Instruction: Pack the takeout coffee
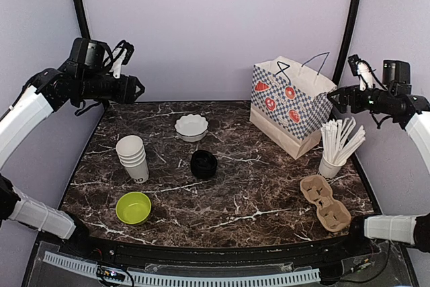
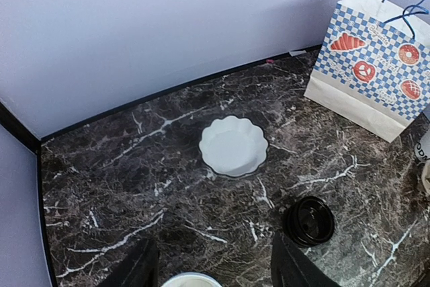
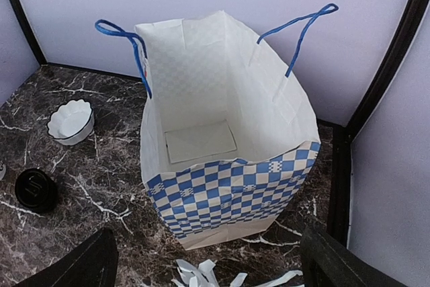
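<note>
Carrier [image 1: 325, 202] and green bowl [image 1: 133, 207] lie nearest you. The carrier is close to the right front corner of the table [image 1: 255, 186], and the bowl is near the front edge on the left. Between them you have a broad stretch of bare marble.

Further in, the cups [image 1: 132, 158] stand nested in one stack, mouths up, toward the left edge. A dark print shows low on the stack's side, too small to read. To their right, apart from them, the lids [image 1: 203, 165] sit in a black pile. The straw cup [image 1: 330, 166] stands at the right edge, just behind the carrier.

Beyond the lids is the scalloped bowl [image 1: 191, 127], then open room to the back wall. The bag [image 1: 289, 105] stands right rear, mouth wide open, blue handles up. Its blue check carries pictures of a croissant, a pretzel and donuts; any lettering among them is too small to read.

Your left claw [image 1: 136, 89] hangs high over the left rear corner, fingers parted, grasping nothing. Your right claw [image 1: 334, 99] hangs just right of the bag's top, released wide, grasping nothing.
</note>
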`<state>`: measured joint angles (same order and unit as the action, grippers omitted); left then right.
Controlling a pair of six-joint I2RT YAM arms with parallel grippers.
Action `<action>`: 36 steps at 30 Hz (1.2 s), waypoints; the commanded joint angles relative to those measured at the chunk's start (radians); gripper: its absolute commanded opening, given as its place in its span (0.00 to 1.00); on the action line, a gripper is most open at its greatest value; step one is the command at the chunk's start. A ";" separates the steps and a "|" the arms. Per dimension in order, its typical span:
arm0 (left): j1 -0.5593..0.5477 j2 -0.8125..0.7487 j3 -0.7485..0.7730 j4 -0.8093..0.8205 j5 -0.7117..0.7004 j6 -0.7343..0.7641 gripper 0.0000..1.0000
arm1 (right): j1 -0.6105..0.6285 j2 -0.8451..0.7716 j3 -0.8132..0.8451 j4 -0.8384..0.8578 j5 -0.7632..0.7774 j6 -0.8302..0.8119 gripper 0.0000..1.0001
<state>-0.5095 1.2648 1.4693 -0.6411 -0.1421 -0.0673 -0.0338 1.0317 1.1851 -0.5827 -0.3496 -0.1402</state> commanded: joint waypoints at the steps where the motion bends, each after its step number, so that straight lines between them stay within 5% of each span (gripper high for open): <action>1: -0.026 -0.013 0.047 -0.165 0.098 -0.036 0.60 | -0.001 -0.014 0.046 -0.083 -0.170 -0.111 0.97; 7: -0.061 -0.016 0.079 -0.316 0.134 -0.059 0.60 | 0.158 0.057 0.100 -0.163 -0.297 -0.224 0.90; 21: -0.180 0.132 0.167 -0.690 0.096 -0.187 0.57 | 0.701 0.224 0.139 -0.269 -0.097 -0.413 0.69; 31: -0.176 0.269 0.136 -0.730 -0.094 -0.281 0.56 | 0.781 0.254 0.082 -0.255 -0.021 -0.437 0.64; 36: -0.134 0.321 0.123 -0.701 -0.102 -0.283 0.47 | 0.781 0.263 0.078 -0.251 -0.001 -0.438 0.63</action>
<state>-0.6758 1.5700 1.6131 -1.3334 -0.1997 -0.3279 0.7380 1.2858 1.2686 -0.8562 -0.3759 -0.5682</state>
